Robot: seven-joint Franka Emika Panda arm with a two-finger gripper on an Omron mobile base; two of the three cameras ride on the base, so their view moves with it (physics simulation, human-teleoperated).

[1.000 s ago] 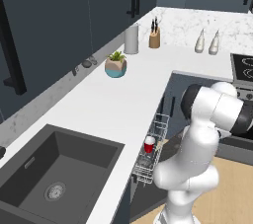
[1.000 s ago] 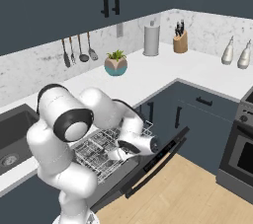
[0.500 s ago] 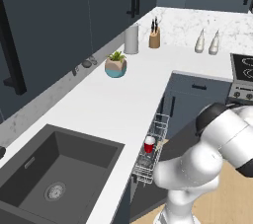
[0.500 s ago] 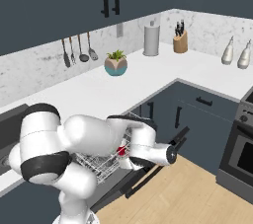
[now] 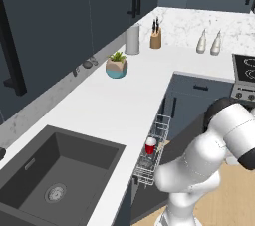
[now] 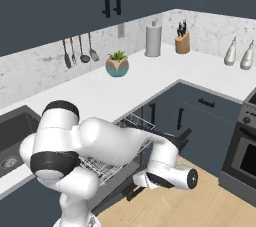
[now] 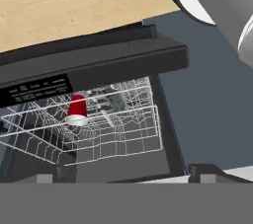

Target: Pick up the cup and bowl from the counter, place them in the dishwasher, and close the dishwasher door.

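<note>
One cup [image 7: 77, 109] stands in the dishwasher [image 7: 106, 119] rack, well apart from the gripper, whose jaw state is hidden.

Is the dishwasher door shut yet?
No, still open: the dishwasher door hangs away from the cabinet and the wire rack sticks out, holding the cup.

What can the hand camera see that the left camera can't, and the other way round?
Hand view alone: the dishwasher door's inner edge with its control strip.

Left base view alone: the counter, the sink, the plant pot, the knife block, the paper roll and two bottles.

Both: the red cup sitting in the pulled-out wire rack. I can't pick out the bowl for sure in either.
</note>
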